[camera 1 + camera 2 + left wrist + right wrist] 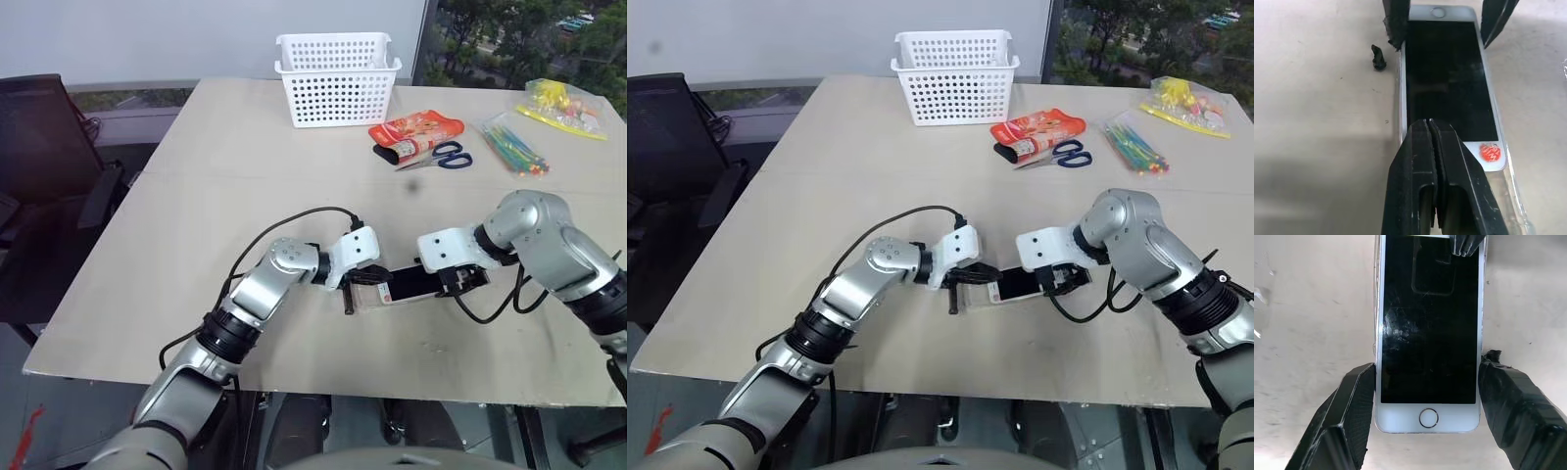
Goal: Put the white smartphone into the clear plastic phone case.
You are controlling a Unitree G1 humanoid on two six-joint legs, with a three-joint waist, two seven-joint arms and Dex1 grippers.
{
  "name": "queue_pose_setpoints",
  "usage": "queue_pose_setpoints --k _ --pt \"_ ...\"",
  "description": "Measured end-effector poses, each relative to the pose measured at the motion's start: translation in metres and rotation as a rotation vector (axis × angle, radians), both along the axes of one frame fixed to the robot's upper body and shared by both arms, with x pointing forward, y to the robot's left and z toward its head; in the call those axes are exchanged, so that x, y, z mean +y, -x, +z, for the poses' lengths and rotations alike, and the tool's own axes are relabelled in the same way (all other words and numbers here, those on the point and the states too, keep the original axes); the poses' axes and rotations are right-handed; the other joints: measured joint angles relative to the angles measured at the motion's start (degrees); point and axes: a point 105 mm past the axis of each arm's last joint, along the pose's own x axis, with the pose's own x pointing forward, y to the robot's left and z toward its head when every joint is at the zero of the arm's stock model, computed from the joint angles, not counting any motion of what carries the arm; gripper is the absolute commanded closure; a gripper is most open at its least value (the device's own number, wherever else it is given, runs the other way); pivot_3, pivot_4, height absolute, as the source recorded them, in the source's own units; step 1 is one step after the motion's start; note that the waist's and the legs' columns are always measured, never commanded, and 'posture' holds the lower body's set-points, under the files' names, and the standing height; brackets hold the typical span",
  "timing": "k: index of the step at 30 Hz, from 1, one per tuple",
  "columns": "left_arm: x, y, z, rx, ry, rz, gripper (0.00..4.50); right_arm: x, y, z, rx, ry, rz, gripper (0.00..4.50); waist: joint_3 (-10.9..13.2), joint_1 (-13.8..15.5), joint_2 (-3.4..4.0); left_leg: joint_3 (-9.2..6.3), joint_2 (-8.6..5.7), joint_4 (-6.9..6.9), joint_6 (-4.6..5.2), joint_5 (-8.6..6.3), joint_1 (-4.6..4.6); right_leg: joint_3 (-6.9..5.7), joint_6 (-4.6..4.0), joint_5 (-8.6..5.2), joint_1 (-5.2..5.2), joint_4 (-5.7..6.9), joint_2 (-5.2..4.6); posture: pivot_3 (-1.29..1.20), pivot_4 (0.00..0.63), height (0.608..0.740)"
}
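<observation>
Progress first. The white smartphone [1429, 333] lies screen-up near the front edge of the tabletop [196, 215], between the two arms, and sits only partly in the clear plastic phone case [1508, 191], whose transparent rim shows along the phone's long sides and beyond the end bearing a small red sticker [1490, 152]. Judging by that rim, the phone is not yet fully in the case: its home-button end still sticks out. What seems left: moving the phone along toward the sticker end into the case, pressing it down until it seats, then letting go.

The right pincer [1425, 396] points steeply down over the home-button end, fingers spread wide, one at each long edge of the phone, touching or just beside it; a firm squeeze cannot be confirmed. The left pincer [1431, 132] is closed tight with nothing between its fingers, its joined tips resting on or just above the screen near the sticker end, apparently to press.

Surface: a pale, matt, beige tabletop, lightly scuffed, with a small dark scrap [1379, 57] lying beside the phone.

Further back stand a white perforated basket [336, 78], a red pouch [416, 129], blue-handled scissors [446, 156], and two zip bags of coloured items [514, 142] near the right edge.

Room: a plain white wall behind, a window with trees at the far right, a dark chair [44, 147] at the left.
</observation>
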Motion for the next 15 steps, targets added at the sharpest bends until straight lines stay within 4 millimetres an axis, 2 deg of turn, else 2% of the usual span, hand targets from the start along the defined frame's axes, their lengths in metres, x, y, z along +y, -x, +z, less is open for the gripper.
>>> queue_pose_setpoints --k 1,3,5,9,12,15 --pt "0.000 0.000 0.000 0.001 0.000 0.000 4.50 0.000 0.001 0.000 0.002 -0.002 -0.002 0.70 0.0 0.0 0.00 0.00 0.00 0.00 0.00 0.00 0.00 0.00 0.00 0.00 0.00 0.00 0.00 0.00 0.150 0.740" --pt "0.000 -0.001 -0.002 0.000 -0.003 0.004 4.50 0.009 0.010 0.000 0.018 -0.035 0.047 0.04 -0.1 0.0 -0.02 -0.07 0.00 0.00 0.00 0.00 0.01 -0.01 0.00 0.00 0.02 0.00 0.00 0.00 0.150 0.740" --pt "0.000 -0.001 -0.003 0.000 -0.005 0.007 4.50 0.017 0.014 0.002 0.016 -0.059 0.080 0.04 -0.1 0.0 -0.02 -0.14 0.00 0.01 0.00 0.00 0.07 -0.01 0.01 0.00 0.05 0.00 -0.01 0.00 0.150 0.740" --pt "-0.001 0.000 -0.005 0.004 -0.004 0.011 4.50 0.016 0.012 0.002 -0.002 -0.103 0.051 0.04 -0.3 0.0 -0.10 -0.25 0.00 0.07 -0.12 -0.07 0.26 -0.01 0.01 0.00 0.27 -0.01 -0.11 0.00 0.150 0.740" --pt "-0.001 0.000 -0.007 -0.007 -0.011 0.008 4.50 0.009 0.001 0.020 -0.068 -0.180 -0.023 0.04 -0.3 0.0 -0.11 -0.23 0.01 0.06 -0.23 -0.14 0.47 0.00 0.01 0.00 0.42 -0.05 -0.15 0.00 0.150 0.740" --pt "0.000 0.001 -0.006 -0.015 0.000 0.013 4.50 -0.009 -0.003 0.036 -0.084 -0.203 -0.086 0.04 -0.3 0.0 -0.12 -0.23 0.03 -0.04 -0.24 -0.14 0.53 -0.01 0.01 0.00 0.45 -0.09 -0.15 0.00 0.150 0.740"
